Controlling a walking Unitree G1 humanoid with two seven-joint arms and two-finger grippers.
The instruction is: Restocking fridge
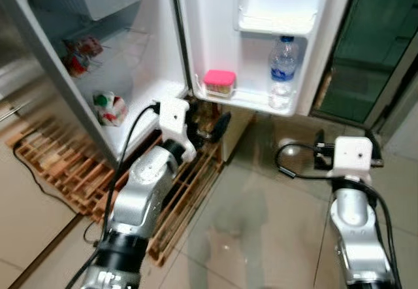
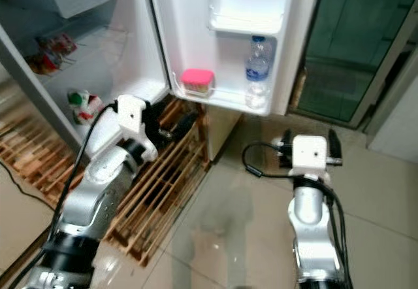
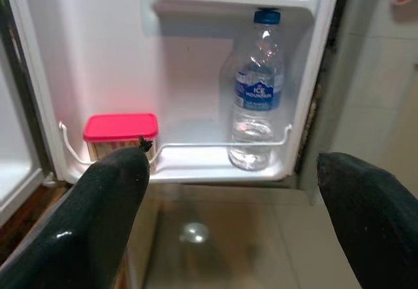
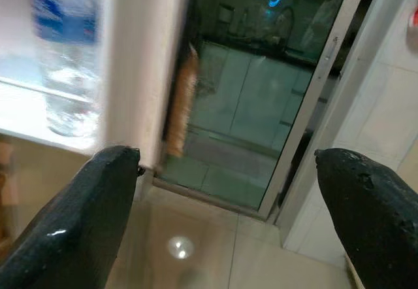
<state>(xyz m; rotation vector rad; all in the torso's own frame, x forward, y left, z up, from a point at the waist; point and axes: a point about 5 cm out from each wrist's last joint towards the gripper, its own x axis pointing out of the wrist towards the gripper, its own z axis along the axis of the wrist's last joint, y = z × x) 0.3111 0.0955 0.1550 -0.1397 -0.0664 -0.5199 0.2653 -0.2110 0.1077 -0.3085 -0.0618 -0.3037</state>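
I see the fridge door (image 1: pixel 261 40) standing open across the upper middle of the left eye view, its lowest rack (image 1: pixel 245 99) holding two things. A small container with a pink lid (image 1: pixel 219 81) sits at the rack's left end; a clear water bottle (image 1: pixel 283 72) with a blue cap and blue label stands upright at the right end, well apart from it, behind the white wire rail.

My left gripper (image 1: pixel 210 124) is raised in the middle of the frame, just below the rack's left end and beneath the pink-lidded container. Through its wrist camera both black fingers (image 3: pixel 98 217) are spread wide with nothing between them, and the rack fills the gap ahead.

My right gripper (image 2: pixel 308 146) sits lower right over the tiled floor (image 1: pixel 261 223), pointed toward a dark glass door (image 1: pixel 372 53). Its fingers (image 4: pixel 78 217) are also wide apart and empty.

In the upper left, the open fridge cabinet (image 1: pixel 130 60) shows red packets (image 1: pixel 81 53) on a shelf and a red, green and white packet (image 1: pixel 110 108) lower down. A wooden slatted pallet (image 1: pixel 65 171) lies on the floor under the fridge.
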